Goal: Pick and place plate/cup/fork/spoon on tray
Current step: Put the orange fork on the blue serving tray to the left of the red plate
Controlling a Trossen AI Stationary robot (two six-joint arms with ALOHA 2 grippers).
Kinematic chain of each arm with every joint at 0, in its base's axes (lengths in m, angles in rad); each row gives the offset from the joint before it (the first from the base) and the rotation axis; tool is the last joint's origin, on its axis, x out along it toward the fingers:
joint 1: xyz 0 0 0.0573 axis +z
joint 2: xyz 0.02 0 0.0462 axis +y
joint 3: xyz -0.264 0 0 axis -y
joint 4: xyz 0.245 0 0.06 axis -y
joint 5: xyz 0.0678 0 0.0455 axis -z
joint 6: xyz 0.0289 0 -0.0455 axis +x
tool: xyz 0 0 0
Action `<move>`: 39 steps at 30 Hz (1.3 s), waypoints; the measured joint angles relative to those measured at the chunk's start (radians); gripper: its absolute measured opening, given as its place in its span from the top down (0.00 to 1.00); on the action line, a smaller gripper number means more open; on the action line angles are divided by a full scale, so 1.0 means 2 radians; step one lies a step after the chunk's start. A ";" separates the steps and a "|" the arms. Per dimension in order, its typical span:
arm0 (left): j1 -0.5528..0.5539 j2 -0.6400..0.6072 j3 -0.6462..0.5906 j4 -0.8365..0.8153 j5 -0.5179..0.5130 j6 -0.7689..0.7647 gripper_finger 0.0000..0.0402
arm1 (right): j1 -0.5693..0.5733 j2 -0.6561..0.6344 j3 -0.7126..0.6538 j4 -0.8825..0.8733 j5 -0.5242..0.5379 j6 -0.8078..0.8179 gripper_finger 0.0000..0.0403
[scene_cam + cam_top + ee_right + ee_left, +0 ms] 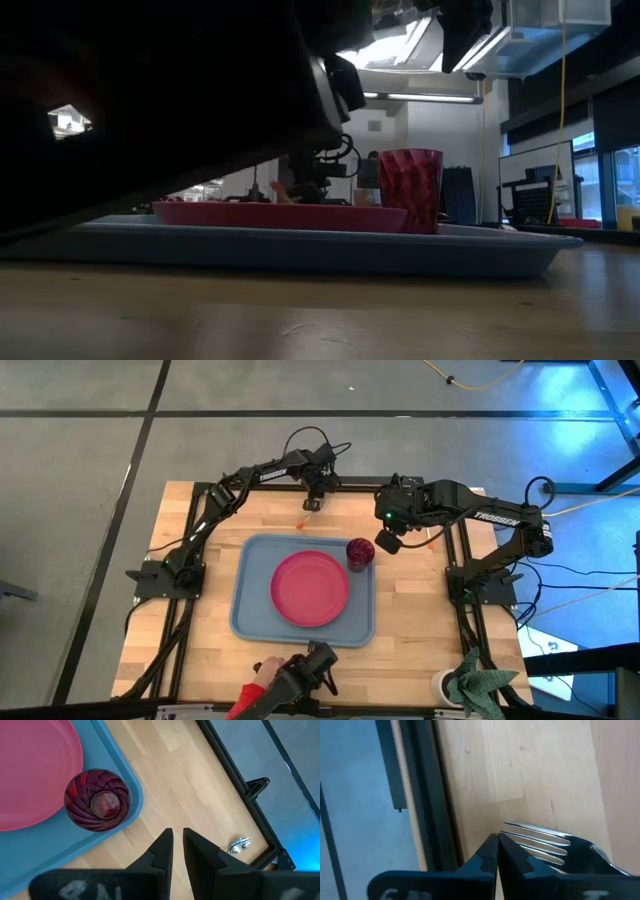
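The blue-grey tray (248,622) lies mid-table with the pink-red plate (310,588) flat on it. The dark red cup (360,550) stands upright in the tray's far right corner (97,800). My left gripper (313,498) is shut near the table's far edge. The fork's silver prongs (540,842) show right beside its fingers, and the orange handle (301,524) is raised off the wood. My right gripper (390,540) hangs just right of the cup with a narrow gap between its fingers, empty. The spoon's silver bowl (239,845) lies on the table near the right frame rail. My left gripper has its fingers (487,857) shut. The fork's head (570,851) runs behind one finger, and I cannot tell whether that finger touches it.
Black frame rails (455,560) run along the table's sides and far edge. A person's hand with a red sleeve (258,682) holds a dark device at the near edge. A green cloth (485,685) and a white cup (442,683) sit at the near right corner.
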 joint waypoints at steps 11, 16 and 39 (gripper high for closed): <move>-0.002 -0.001 0.000 -0.004 -0.014 -0.001 1.00 | 0.000 0.000 0.000 0.002 0.000 0.000 0.88; -0.003 -0.001 0.001 -0.009 -0.018 -0.005 1.00 | 0.000 0.000 0.000 0.004 0.000 0.000 0.88; -0.026 -0.001 0.001 -0.046 -0.018 -0.055 1.00 | 0.000 0.000 0.000 0.004 0.000 0.000 0.88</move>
